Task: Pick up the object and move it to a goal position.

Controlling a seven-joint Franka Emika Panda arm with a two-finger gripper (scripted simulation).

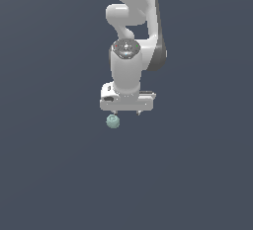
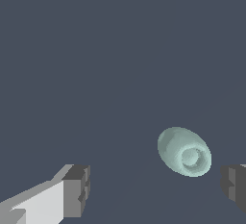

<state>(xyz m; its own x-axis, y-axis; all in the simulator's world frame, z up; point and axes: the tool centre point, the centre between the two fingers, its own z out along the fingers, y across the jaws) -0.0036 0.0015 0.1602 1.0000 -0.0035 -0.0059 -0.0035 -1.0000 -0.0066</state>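
Handling of the ball looked simple in weight but delicate in grip. It was small and much narrower than the gripper, so I judged it light. Its shape was rounded, and in the wrist view the ball looked a little like an egg, with a ring-like mark on one end. Such a curved body could roll away or squeeze out if the fingers met it off the middle. I judged the best hold to be across its widest part, one pad on each side. Whether it was hard or soft, the renders did not tell.

The surface was pale teal-green, faintly mottled and matte. The arm was smooth, glossy white with dark grey parts at the joints. The fingers were white and blocky, with dark grey pads.

The jaws stood spread wide and held nothing. In the wrist view the ball lay in the gap between the pads, closer to one of them and touching neither. In the exterior view it sat just under the gripper, toward the exterior view's left. The ground was plain dark grey-blue, with no visible goal mark.
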